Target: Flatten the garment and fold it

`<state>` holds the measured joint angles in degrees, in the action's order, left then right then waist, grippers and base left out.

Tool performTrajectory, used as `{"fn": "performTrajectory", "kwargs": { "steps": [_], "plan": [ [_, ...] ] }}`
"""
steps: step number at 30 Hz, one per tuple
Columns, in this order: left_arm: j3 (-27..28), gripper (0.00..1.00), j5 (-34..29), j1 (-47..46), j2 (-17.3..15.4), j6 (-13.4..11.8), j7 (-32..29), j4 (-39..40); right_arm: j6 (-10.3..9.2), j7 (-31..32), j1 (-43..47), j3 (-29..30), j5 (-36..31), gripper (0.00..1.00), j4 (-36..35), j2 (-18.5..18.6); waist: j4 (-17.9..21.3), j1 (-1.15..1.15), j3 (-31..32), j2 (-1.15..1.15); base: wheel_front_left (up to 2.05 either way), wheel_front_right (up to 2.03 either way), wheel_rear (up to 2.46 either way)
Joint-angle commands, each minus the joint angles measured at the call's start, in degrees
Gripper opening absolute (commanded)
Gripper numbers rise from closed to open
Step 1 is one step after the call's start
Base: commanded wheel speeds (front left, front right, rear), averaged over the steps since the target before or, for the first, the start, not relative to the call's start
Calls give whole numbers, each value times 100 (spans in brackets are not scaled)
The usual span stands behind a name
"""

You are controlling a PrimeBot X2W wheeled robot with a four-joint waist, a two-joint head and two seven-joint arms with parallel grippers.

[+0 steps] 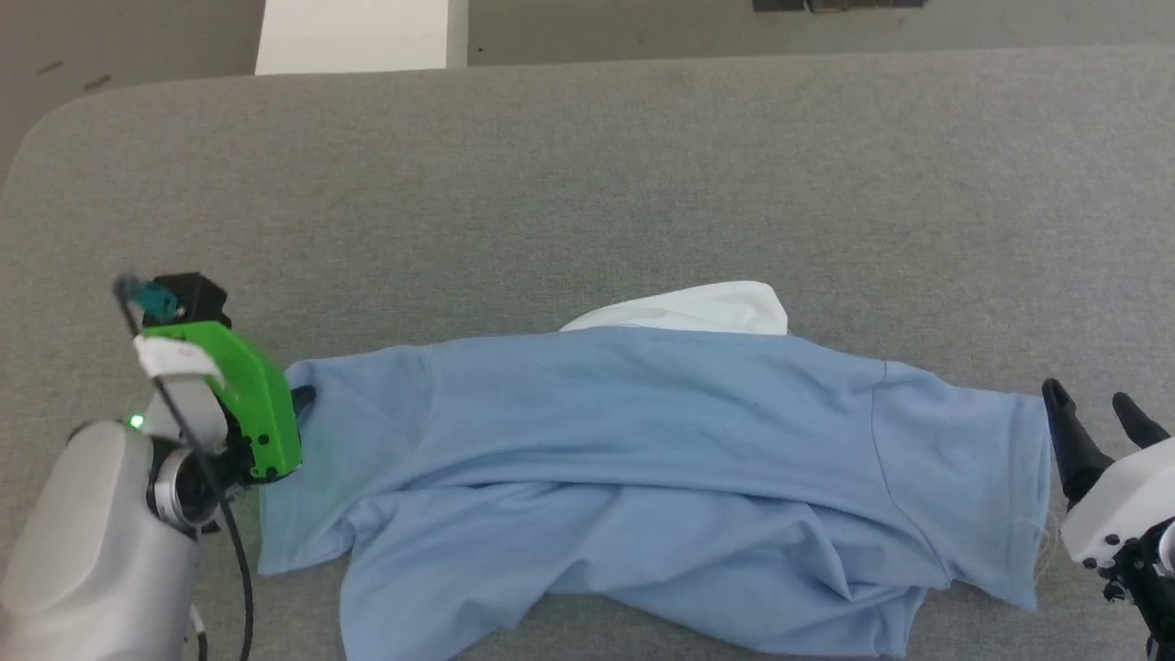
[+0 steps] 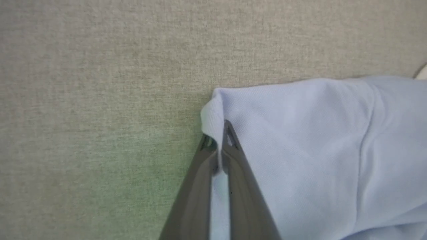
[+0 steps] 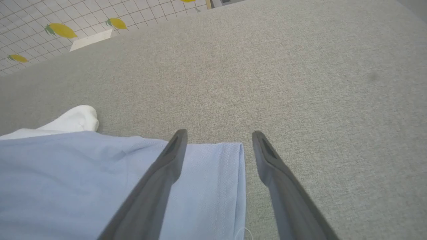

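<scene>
Left gripper (image 2: 218, 133): jaws closed tight, pinching a fold at the sleeve edge of the shirt (image 1: 643, 431). Right gripper (image 3: 218, 135): jaws spread wide at the opposite sleeve hem, holding nothing, with one finger over the cloth and the other over bare table (image 1: 587, 165). The light blue shirt lies rumpled across the grey fabric-covered table, with its white collar (image 1: 698, 308) on the far side. Past the table edge is a white gridded floor (image 3: 30, 13) printed with yellow lemons.

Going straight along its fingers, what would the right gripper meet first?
Likely bare gray tabletop: the tips of the open right gripper lie beyond the sleeve hem of the garment. The fingers are above the table, but their exact height is unclear.
</scene>
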<state>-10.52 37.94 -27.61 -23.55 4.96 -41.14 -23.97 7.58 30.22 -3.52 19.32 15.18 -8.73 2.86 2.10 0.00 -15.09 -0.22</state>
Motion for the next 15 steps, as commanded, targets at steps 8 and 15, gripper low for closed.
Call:
{"fn": "performTrajectory", "kwargs": {
  "steps": [8,15],
  "plan": [
    [653,0,284,920,164,-361,971,1326,-9,1037,-407,-18,-753,100,-138,108,-61,0,36,22,0,0,0],
    [913,0,339,1571,273,-566,1376,2237,-9,2108,-983,-365,-919,100,276,701,-88,0,-330,22,0,0,0]
  ]
}}
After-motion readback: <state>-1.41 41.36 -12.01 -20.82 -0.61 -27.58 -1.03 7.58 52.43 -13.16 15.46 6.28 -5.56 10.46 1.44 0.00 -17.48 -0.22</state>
